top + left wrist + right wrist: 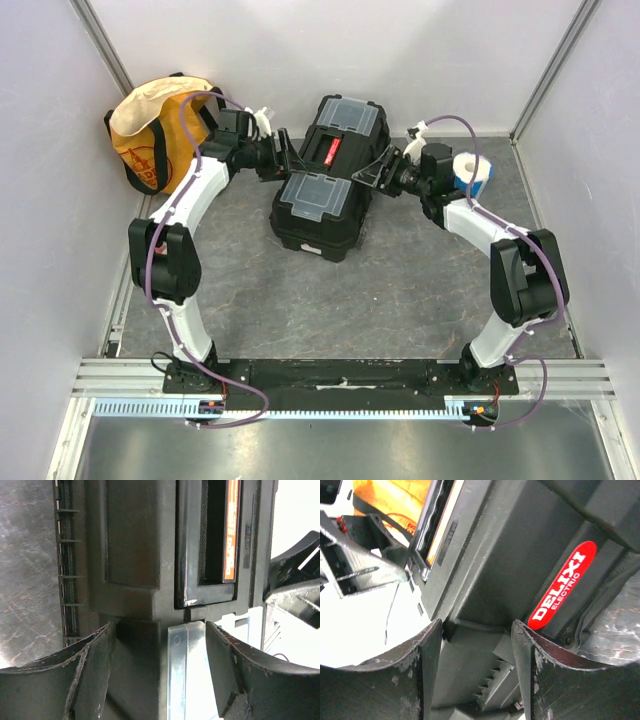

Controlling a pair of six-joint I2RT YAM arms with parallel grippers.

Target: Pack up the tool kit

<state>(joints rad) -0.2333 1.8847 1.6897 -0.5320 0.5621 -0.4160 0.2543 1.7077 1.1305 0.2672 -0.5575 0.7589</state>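
Two dark, scratched fingers (75, 675) of the left gripper (159, 630) fill the bottom of the left wrist view. They are spread apart and stand on either side of an edge of the large black plastic toolbox (316, 232), where a clear plastic lid (186, 670) meets the black body. I do not see them press on it.

In the right wrist view the right gripper (477, 626) also has its fingers apart, and a ribbed black part of the box is between them. Whether they pinch this part I cannot tell. Just beside the right finger is a red oval label (563, 585) with the white words DELIXI ELECTRIC.

From above, the toolbox lies on the grey stone-patterned table (400, 300), in the far half and between the two arms, turned a little from the table edges. Its red-marked handle (331, 152) is between two clear-lidded compartments. The left gripper is at its left side, the right gripper at its right side.

A yellow-orange fabric bag (150, 140) stands in the far left corner. A white and blue round object (472, 172) shows behind the right arm.
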